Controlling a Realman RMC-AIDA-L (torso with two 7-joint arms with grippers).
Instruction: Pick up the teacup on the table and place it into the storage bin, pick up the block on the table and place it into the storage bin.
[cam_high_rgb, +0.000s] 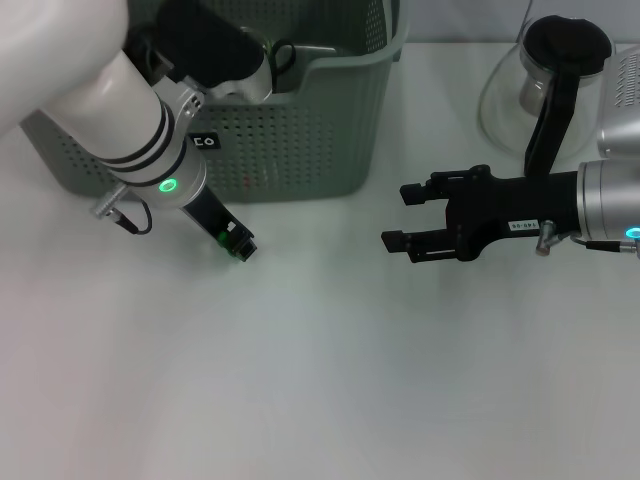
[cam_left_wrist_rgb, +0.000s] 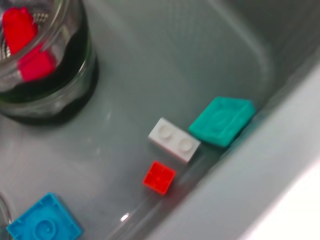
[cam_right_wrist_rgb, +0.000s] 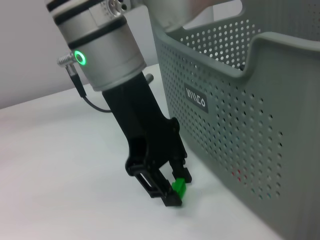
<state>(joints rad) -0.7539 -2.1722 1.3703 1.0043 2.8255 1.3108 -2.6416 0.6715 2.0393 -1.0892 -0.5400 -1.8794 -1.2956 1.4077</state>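
Note:
My left gripper (cam_high_rgb: 238, 243) points down at the table just in front of the storage bin (cam_high_rgb: 300, 150), shut on a small green block (cam_right_wrist_rgb: 179, 187). In the right wrist view the left gripper (cam_right_wrist_rgb: 175, 192) touches or nearly touches the tabletop beside the bin's perforated wall (cam_right_wrist_rgb: 240, 100). The left wrist view looks into the bin, where a glass teacup (cam_left_wrist_rgb: 40, 60) with red pieces in it stands on the floor (cam_left_wrist_rgb: 125, 65). My right gripper (cam_high_rgb: 395, 215) hovers open over the table to the right of the bin, fingers pointing left.
Loose blocks lie in the bin: a teal one (cam_left_wrist_rgb: 222, 120), a white one (cam_left_wrist_rgb: 174, 140), a red one (cam_left_wrist_rgb: 159, 177) and a blue one (cam_left_wrist_rgb: 42, 225). A glass teapot (cam_high_rgb: 560, 80) with a black lid stands at the back right.

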